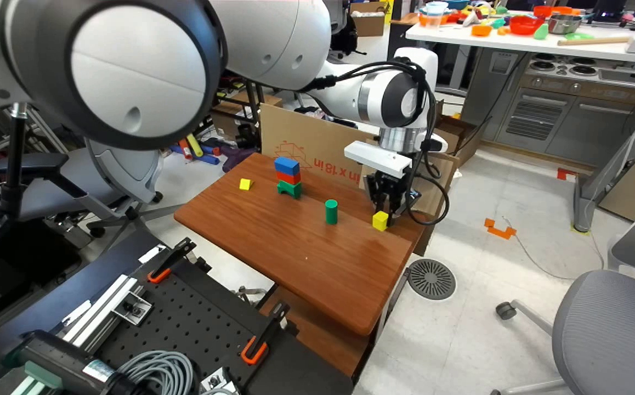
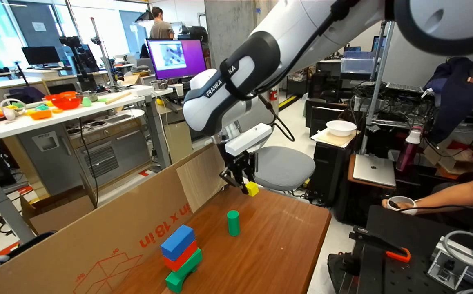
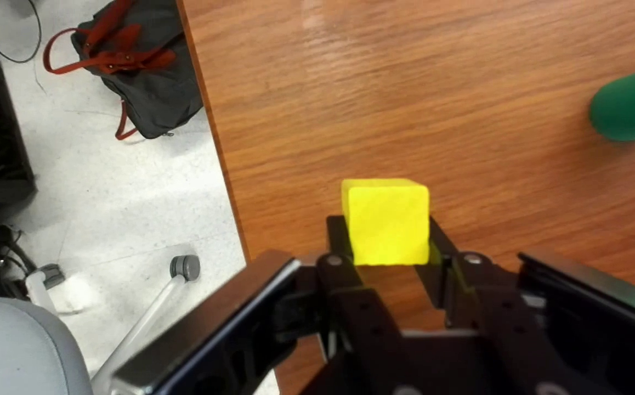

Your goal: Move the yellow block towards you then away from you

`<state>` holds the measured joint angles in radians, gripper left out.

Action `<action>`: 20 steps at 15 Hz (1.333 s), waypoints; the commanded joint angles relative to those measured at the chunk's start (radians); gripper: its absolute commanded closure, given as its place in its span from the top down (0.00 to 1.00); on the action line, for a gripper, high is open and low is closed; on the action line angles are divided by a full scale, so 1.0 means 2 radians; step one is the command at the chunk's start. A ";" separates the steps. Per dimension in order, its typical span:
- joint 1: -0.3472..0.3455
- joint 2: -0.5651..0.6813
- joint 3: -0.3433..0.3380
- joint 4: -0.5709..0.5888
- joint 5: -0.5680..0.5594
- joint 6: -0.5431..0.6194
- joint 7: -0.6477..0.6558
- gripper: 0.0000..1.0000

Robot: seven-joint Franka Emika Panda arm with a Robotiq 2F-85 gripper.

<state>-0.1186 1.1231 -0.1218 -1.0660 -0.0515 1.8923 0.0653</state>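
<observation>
In the wrist view, we see the gripper, its jaws clamped on the yellow block, near the centre. In an exterior view, we find the block right of centre, over the worktop; whether they touch, we cannot tell. In an exterior view, we see a green cylinder upright below centre and a stack of blocks at lower left.

Block between fingers, perhaps just above table; cylinder near.
</observation>
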 commanded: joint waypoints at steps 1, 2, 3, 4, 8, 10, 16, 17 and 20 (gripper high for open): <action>-0.008 0.059 0.004 0.093 0.001 -0.060 -0.002 0.08; -0.008 0.069 0.002 0.108 -0.001 -0.068 -0.001 0.08; -0.008 0.078 0.001 0.120 -0.002 -0.075 0.000 0.08; -0.008 0.087 0.000 0.133 -0.003 -0.080 0.001 0.08; -0.005 0.114 -0.007 0.170 -0.011 -0.082 0.006 0.08; -0.005 0.124 -0.008 0.183 -0.013 -0.082 0.007 0.59; 0.001 0.112 -0.007 0.182 -0.023 -0.099 -0.013 0.99; 0.002 0.102 -0.005 0.174 -0.024 -0.095 -0.021 1.00; 0.011 0.044 -0.004 0.123 -0.030 -0.074 -0.059 1.00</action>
<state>-0.1124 1.3269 -0.1353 -0.7291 -0.0937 1.7397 0.0125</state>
